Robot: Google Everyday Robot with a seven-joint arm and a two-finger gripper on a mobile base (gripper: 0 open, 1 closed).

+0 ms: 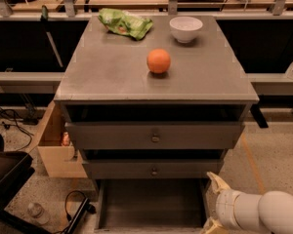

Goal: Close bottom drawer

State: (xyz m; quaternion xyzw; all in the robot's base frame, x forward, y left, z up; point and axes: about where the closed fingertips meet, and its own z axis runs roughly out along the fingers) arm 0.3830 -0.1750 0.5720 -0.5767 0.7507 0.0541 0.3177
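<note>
1. There are three drawers in the desk (pixel 112 77). The bottom drawer (pixel 151 204) is the lowest one, just above the floor, and it stands pulled out toward the camera.
2. It is a shallow grey-brown tray with low sides, and its inside is bare.
3. Above it are the middle drawer (pixel 132 170) and the top drawer (pixel 112 136), each with one small brass knob. Both stick out a little from the frame.
4. There is one tool (pixel 212 204), on a white arm at the lower right, just beside the right front corner of the bottom drawer. Its two cream fingers (pixel 218 183) are spread apart and hold nothing.
5. On the grey desk top lie one orange (pixel 158 61), one white bowl (pixel 186 29) and one green bag (pixel 124 22).
6. On the speckled floor to the left are one cardboard box (pixel 56 152), one plastic bottle (pixel 37 212) and black cables (pixel 10 118).
</note>
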